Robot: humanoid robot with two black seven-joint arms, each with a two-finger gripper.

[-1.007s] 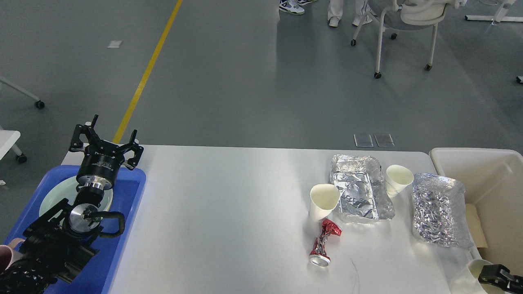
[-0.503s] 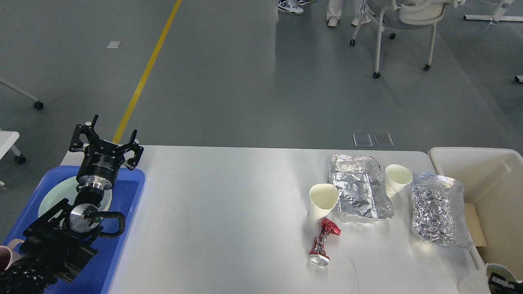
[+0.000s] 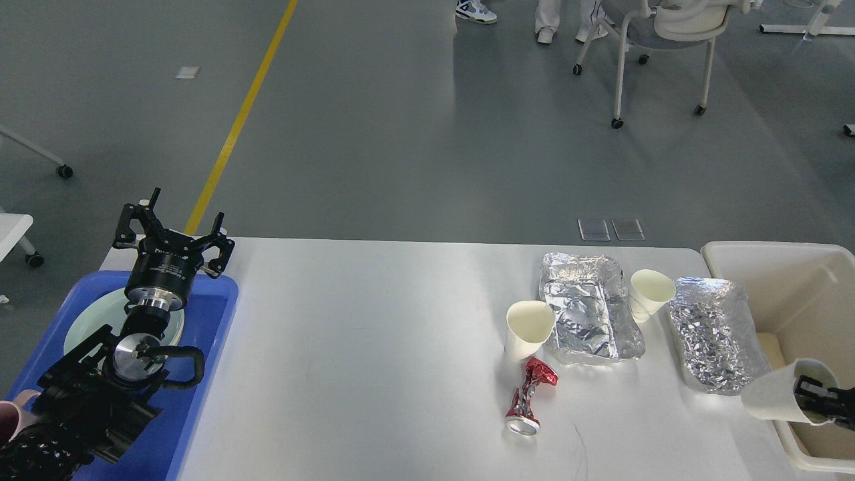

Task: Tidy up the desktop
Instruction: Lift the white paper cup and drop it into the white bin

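White and slightly glossy, the desktop [image 3: 374, 347] filled the near half of the view, with a blue tray [image 3: 200, 394] at its left end and a cream bin [image 3: 795, 267] at its right end. Inside the tray lay a pale green plate [image 3: 83, 324], and a pink cup [image 3: 12, 414] showed at the near left corner. Above the tray's far edge hung the left gripper [image 3: 175, 224], its 2 fingers spread wide and holding nothing. On the right part of the desktop stood 2 paper cups [image 3: 528, 327], a foil tray [image 3: 588, 314] between them, a crumpled foil sheet [image 3: 715, 334] just beside the bin, and a crushed red can [image 3: 529, 397] nearer. The right gripper [image 3: 825, 399] held a third paper cup [image 3: 775, 399], tipped on its side over the bin's near left rim, with a finger reaching inside the cup's mouth.
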